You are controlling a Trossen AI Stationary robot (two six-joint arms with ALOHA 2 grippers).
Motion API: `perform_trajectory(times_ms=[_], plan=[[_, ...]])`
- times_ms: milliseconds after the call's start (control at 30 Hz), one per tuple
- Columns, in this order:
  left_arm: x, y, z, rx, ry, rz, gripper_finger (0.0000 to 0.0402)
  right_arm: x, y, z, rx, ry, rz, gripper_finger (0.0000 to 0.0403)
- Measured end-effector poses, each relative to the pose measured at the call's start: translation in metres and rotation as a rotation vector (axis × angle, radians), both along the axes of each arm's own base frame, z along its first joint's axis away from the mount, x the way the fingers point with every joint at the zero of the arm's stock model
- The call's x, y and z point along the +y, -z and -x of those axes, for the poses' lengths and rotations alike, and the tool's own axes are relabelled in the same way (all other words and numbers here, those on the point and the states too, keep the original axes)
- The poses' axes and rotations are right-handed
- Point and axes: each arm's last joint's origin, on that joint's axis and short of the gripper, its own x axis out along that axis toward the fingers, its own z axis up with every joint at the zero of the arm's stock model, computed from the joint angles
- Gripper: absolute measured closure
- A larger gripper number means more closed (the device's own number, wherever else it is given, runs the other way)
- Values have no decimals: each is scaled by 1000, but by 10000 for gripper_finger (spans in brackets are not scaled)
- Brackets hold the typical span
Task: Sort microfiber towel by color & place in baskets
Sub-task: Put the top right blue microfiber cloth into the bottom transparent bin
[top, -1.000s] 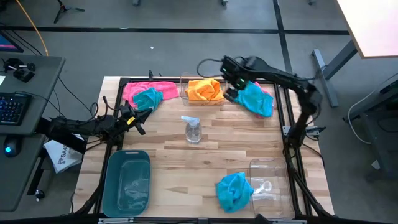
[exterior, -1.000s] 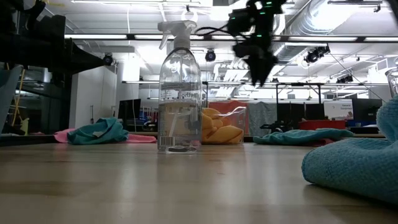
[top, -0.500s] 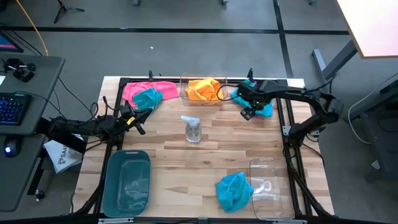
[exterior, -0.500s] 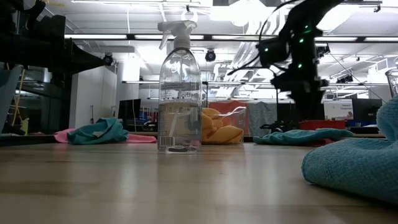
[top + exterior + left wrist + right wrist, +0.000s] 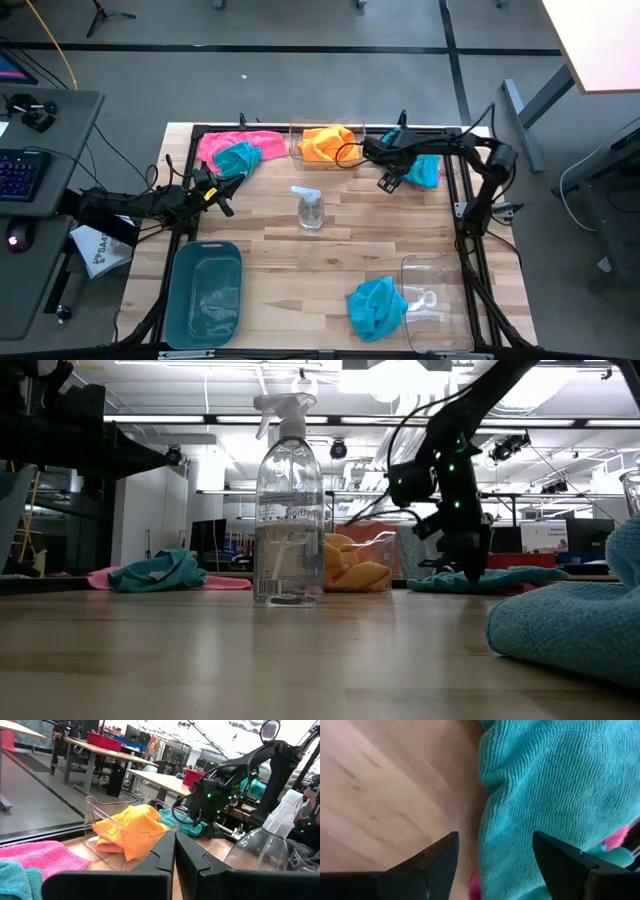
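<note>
- My right tool [image 5: 388, 181] sits low at the far right of the tabletop [image 5: 330, 270], at the near edge of a teal towel [image 5: 422, 168]. Its fingers [image 5: 435, 865] are spread wide with nothing between them; in the right wrist view the towel's edge lies in the gap, over bare wood, with a bit of pink showing beside it.
- In the low view the right arm comes down from above, and its tool [image 5: 470, 565] hangs just over that flat teal towel [image 5: 480, 580].
- My left tool [image 5: 222, 190] waits at the left side of the tabletop, near the towels there — its fingers [image 5: 165, 855] are pressed together and hold nothing.
- A clear basket [image 5: 325, 160] stands at the far edge in the middle, holding an orange towel [image 5: 328, 143].
- Far left: a pink towel [image 5: 225, 142] lies flat, with a second teal towel [image 5: 238, 158] bunched on its near edge.
- The teal basket [image 5: 205, 290] sits at the near left corner; I see no towel in it.
- The other clear basket [image 5: 440, 295] is at the near right, and a third teal towel [image 5: 375, 305] lies crumpled on the wood, touching its left rim.
- A clear spray bottle [image 5: 310, 208] stands upright mid-tabletop.
</note>
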Motion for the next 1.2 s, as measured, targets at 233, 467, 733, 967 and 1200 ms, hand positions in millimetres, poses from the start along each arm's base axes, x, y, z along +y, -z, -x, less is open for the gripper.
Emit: perform_trajectory(times_ms=[233,467,733,967,1200], plan=[[0,0,0,0,-1,0,401,-3,8,-1,93,-114,22,180],[0,0,0,0,0,0,401,0,3,-1,79,-139,23,379],[0,0,0,0,0,0,401,17,-83,3,-104,-147,144,396],[0,0,0,0,0,0,401,49,-208,42,-594,-126,192,400],[0,0,0,0,0,0,401,112,-293,111,-1152,-270,-61,402]])
